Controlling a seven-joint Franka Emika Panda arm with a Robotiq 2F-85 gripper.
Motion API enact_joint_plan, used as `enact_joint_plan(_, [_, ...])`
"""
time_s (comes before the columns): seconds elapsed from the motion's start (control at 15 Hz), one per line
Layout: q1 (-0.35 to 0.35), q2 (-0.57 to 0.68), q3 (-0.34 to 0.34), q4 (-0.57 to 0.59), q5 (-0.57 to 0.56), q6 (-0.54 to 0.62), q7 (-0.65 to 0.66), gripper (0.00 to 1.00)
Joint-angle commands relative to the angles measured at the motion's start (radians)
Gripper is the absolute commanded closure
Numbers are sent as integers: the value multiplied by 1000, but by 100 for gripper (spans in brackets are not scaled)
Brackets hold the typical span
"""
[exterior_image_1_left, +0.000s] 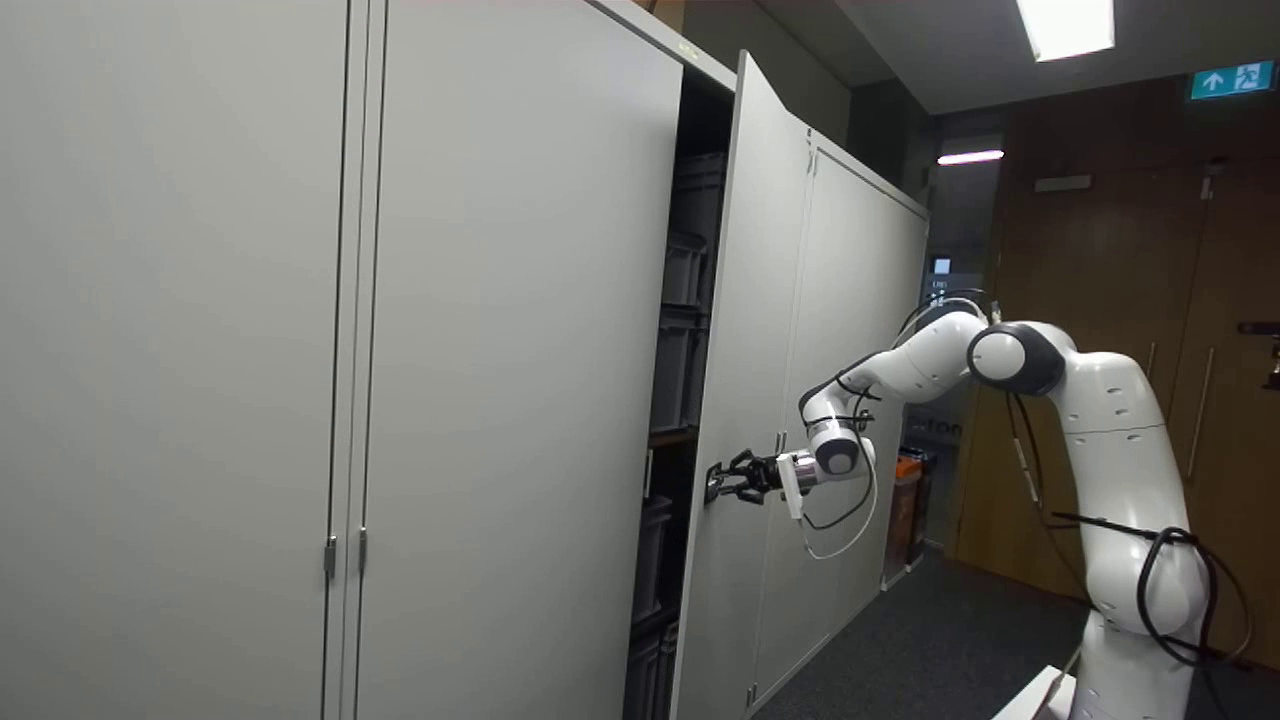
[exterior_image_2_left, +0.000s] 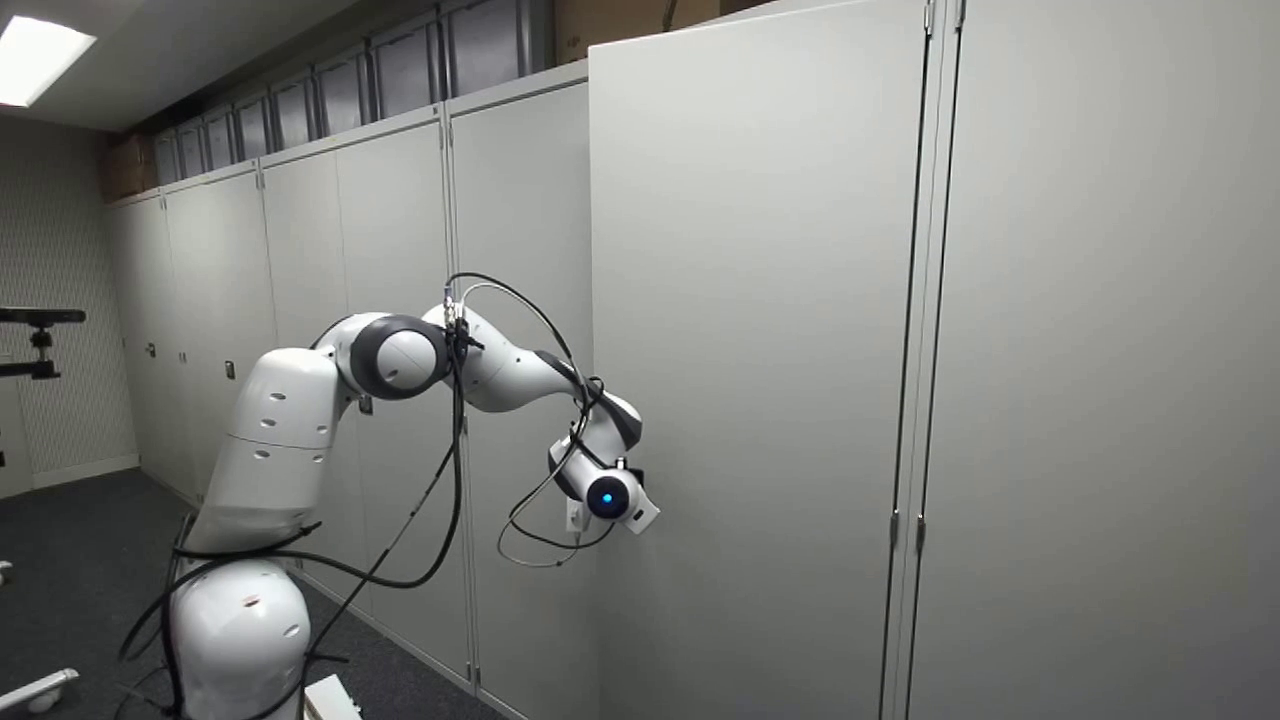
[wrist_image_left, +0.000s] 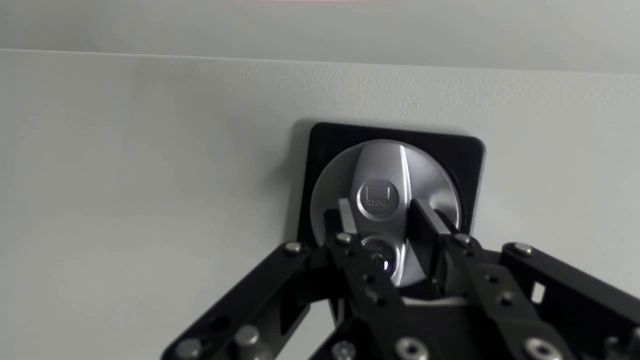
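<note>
"Your claw looks nearly closed; on what?"

"On the turn handle. My fingertips straddle its raised bar and seem to press both sides, leaving no more than the bar's width between them."

"Why pinch there?"

"That bar alone stands proud enough to be gripped from two sides, I judge; the rest lies smooth against a black plate."

"And where does the handle sit?"

"Just beside the free edge of a grey cabinet door, presumably because leverage is best far from the hinged side. The door stands ajar, so in an exterior view grey bins show on shelves behind it, probably sorted for storage."

"Farther out?"

"Next to that gap is a neighbouring door, which looks closed. Well beyond hangs an exit sign, high up, likely so anyone can spot it."
</note>
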Motion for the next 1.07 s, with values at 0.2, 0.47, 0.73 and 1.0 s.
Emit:
enact_joint_plan(0.2, [-37, -118, -4, -90, 39, -81, -42, 92])
enact_joint_plan(0.47, [-36, -128, -6, -101, 39, -78, -42, 92])
enact_joint_plan(0.73, [-34, -128, -4, -100, 43, -75, -45, 45])
enact_joint_plan(1.0, [-33, -147, -3, -101, 58, -76, -44, 20])
